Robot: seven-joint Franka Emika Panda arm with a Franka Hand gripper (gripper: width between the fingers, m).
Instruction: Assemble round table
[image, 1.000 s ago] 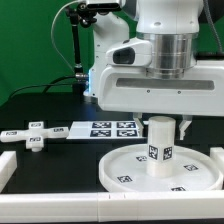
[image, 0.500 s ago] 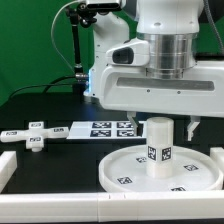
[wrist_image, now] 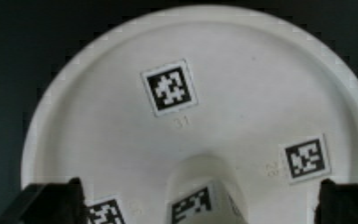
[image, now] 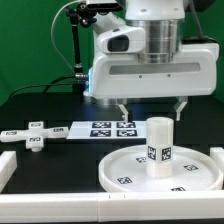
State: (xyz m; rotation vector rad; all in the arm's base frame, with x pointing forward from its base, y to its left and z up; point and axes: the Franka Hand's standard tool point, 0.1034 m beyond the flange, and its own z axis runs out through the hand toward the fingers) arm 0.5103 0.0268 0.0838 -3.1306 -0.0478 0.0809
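The large rimmed round disc (image: 160,168) lies on the black mat at the front, towards the exterior view's right. The short thick cylinder (image: 158,145) stands upright on its middle, tagged side facing the camera. The small cross-shaped piece (image: 36,136) lies on the mat at the exterior view's left. My gripper (image: 152,108) hangs open above the cylinder, its fingertips clear of the cylinder's top and holding nothing. In the wrist view the disc (wrist_image: 194,110) fills the frame, the cylinder (wrist_image: 202,195) rises between the two dark fingers (wrist_image: 51,203).
The marker board (image: 100,128) lies flat behind the disc, right of the cross piece. White bars (image: 8,168) edge the mat at the front left and along the front. The robot's white base stands behind.
The gripper has let go of the cylinder and risen a little while moving sideways; the cylinder stays upright on the disc.
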